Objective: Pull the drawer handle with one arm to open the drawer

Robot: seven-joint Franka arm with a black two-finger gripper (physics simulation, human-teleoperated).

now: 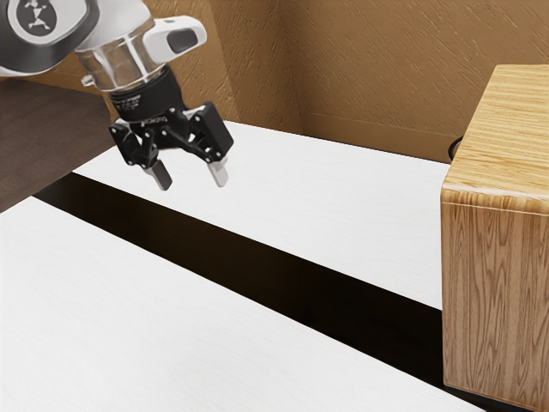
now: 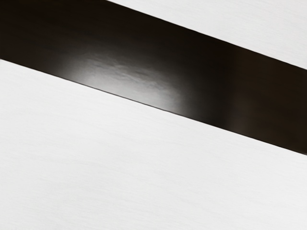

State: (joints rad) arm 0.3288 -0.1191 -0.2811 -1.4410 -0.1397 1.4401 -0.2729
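Nearest the camera in the exterior view lies the white surface [image 1: 129, 326], crossed on a diagonal by a glossy black band [image 1: 283, 283] that runs from the exterior view's left down toward its lower right. The wrist view looks straight down on the same surface [image 2: 120, 167] and band [image 2: 144, 72], which places the hand over this stripe.

Above the band's far edge, toward the exterior view's upper left, hangs the claw [image 1: 192, 180]. It is released: its two fingers [image 1: 161, 176] stand spread with nothing between them, tips pointing down and clear of the surface.

The wooden cabinet [image 1: 497, 257] stands at the exterior view's right edge, well apart from the claw, with the band and a broad white stretch between them. Its top and one grained side face the camera; which face carries the drawer handle cannot be told.

Behind everything rises a brown wall [image 1: 369, 60].

Judgement: the task is at the approach stage. The coming move turns on one relation: the cabinet lies toward the exterior view's right of the claw, so the single arm must travel that way and lower before any pull.
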